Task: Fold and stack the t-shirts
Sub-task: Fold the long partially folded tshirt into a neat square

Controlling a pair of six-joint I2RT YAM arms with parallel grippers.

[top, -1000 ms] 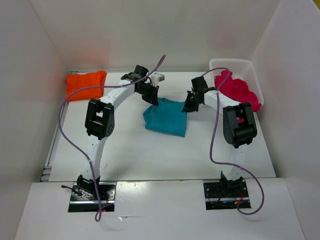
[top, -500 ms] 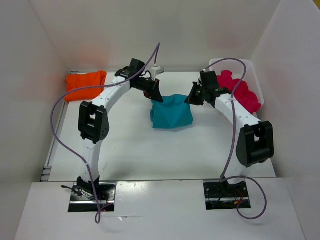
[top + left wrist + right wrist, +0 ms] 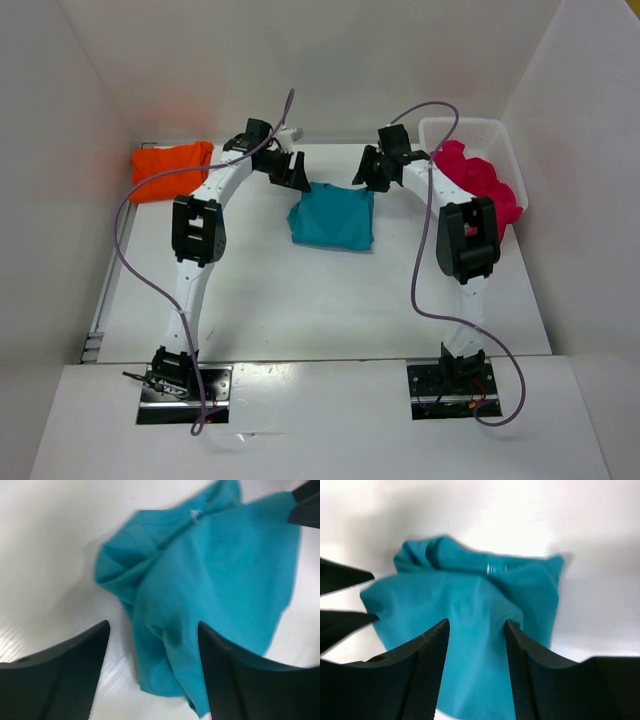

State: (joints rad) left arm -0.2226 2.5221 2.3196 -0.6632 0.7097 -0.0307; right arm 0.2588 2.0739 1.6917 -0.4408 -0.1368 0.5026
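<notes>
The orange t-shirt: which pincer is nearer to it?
Left. The left pincer is to the right of the orange t-shirt, apart from it; the right pincer is much farther right.

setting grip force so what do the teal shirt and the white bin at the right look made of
Teal t-shirt: soft matte cloth, probably a cotton-like knit; it lies in limp folds and creases with no shine. White bin: seemingly thin, stiff plastic, slightly see-through; its rim holds a straight, rounded-corner shape. Finer texture cannot be told.

Top view: high, rear, whole table (image 3: 300, 300). Wrist views: close, opposed, share teal shirt (image 3: 225, 580).
</notes>
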